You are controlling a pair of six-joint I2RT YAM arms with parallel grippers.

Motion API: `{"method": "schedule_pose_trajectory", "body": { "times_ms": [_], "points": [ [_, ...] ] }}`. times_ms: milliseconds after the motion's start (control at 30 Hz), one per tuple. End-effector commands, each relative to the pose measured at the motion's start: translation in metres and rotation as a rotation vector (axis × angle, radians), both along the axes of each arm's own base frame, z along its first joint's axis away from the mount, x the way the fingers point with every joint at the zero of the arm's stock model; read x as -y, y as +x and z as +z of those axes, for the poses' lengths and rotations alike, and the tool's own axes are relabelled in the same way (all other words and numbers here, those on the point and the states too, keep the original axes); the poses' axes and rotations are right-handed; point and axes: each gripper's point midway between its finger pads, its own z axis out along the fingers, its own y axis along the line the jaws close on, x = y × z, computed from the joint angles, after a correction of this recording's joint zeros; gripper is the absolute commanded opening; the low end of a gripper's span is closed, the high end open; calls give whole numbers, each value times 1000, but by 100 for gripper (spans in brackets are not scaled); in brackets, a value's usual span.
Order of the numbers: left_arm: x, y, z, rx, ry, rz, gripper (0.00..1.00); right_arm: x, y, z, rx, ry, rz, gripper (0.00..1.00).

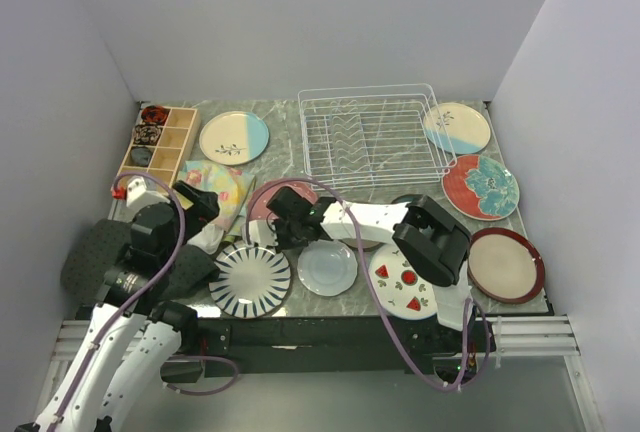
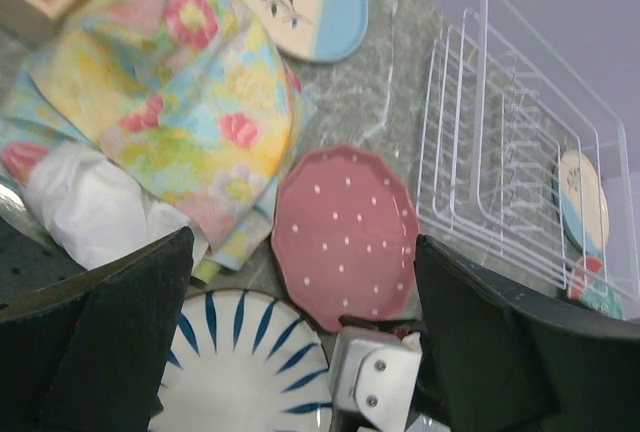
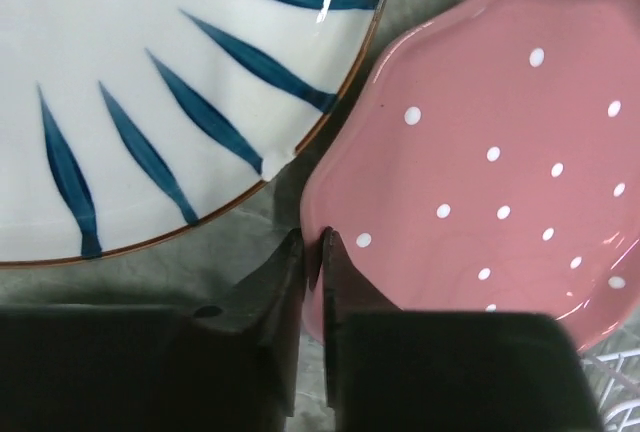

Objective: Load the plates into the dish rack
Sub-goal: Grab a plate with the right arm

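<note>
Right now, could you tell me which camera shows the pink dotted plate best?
The left wrist view: the pink dotted plate lies almost whole there. The right wrist crops it; from above, the right arm hides most.

Plates (image 1: 326,267) counted in clear view — eight. One dish rack (image 1: 370,137), one wooden box (image 1: 160,142), one floral cloth (image 1: 215,187).

Bright even light, soft shadows, glare streaks on striped plate (image 3: 150,72), wrist-view foregrounds blurred
</note>
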Motion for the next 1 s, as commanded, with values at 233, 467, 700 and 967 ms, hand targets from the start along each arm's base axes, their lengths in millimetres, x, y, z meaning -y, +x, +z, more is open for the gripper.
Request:
{"method": "schedule_pose_trajectory", "body": {
  "times_ms": [233,467,700,967],
  "points": [
    [49,-1,-56,-125,-335,-85,97,-19,2,51,-98,155,-37,0],
    [58,8,-70,-214,-456,-22,97,-19,2,89,-171,271,-60,0],
    [74,21,-97,-348,-554,-1,98,-19,-3,112,-175,351,-59,0],
    [85,46,-110,-375,-588,-48,99,-18,-8,119,-183,377,-41,0]
  ]
}}
